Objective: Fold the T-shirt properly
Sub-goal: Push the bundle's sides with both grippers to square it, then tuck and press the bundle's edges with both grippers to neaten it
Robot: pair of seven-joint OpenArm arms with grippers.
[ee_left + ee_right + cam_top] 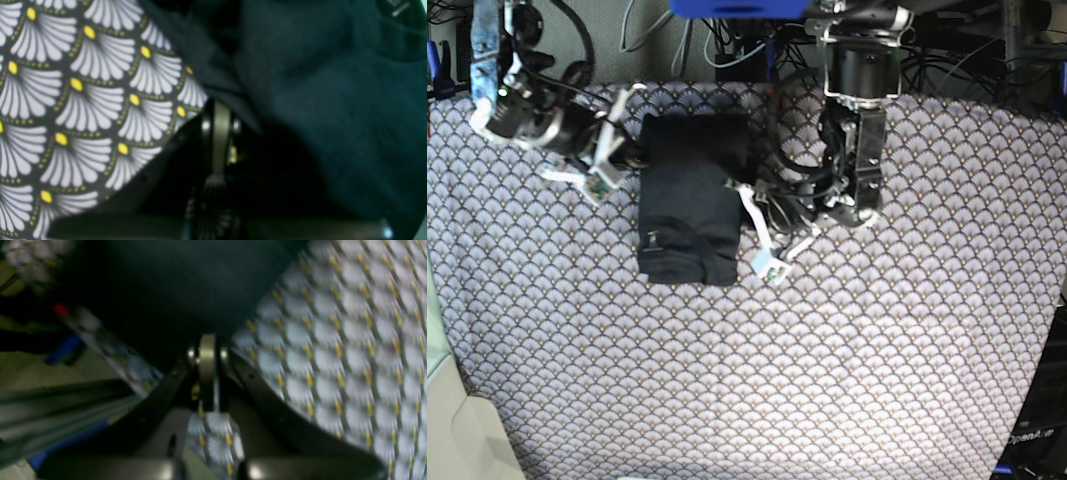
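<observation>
1. Black cotton fills the upper middle of the base view: we see the shirt (pixel 689 198) lying folded into a compact, upright rectangle on the patterned cloth (pixel 847 350).
2. Its top edge sits near the far edge of the cloth, and its lower edge shows a small fold or seam at lower left.
3. We find the right gripper (pixel 632 155) at the shirt's left side, upper left of the base frame, its tip right at the shirt's edge.
4. We find the left gripper (pixel 745 190) at the shirt's right side, just right of centre, also at the shirt's edge.
5. In the left wrist view the fingers are together, and dark fabric (pixel 317 100) bunches right above the tip (pixel 218 110); it may be pinched there, but we cannot tell from this blurred frame.
6. That view shows the cloth (pixel 76 100) at left, with white fans and yellow dots, and the shirt covering the right half.
7. In the right wrist view the fingers are likewise together, the tip (pixel 206 346) meeting the shirt (pixel 173 283), which fills the upper middle.
8. Motion blur smears that frame, so we cannot say whether fabric is caught between them.
9. The cloth (pixel 350 346) takes up the right side there.
</observation>
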